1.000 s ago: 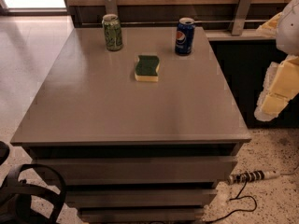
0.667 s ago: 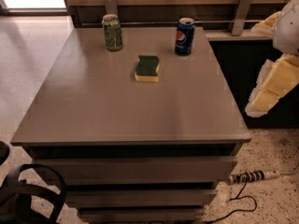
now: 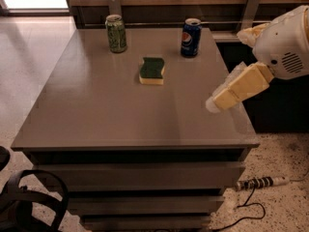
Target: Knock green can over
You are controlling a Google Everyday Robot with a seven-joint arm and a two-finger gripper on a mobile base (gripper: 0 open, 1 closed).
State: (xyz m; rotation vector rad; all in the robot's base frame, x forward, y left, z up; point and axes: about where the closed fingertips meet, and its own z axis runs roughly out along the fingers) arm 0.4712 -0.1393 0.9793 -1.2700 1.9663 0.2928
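The green can stands upright at the far left of the grey table top; it is light green with darker print and a silver rim. My arm comes in from the right, and its cream-coloured gripper hangs over the table's right edge, pointing left and down. It is far from the can, which is across the table to the upper left. Nothing shows in the gripper.
A blue Pepsi can stands upright at the far right of the table. A yellow sponge with a green top lies between the cans, a little nearer. A power strip and cable lie on the floor at right.
My arm's cream end has swung left from beside the table to over its right edge. The cans and the sponge have not moved.
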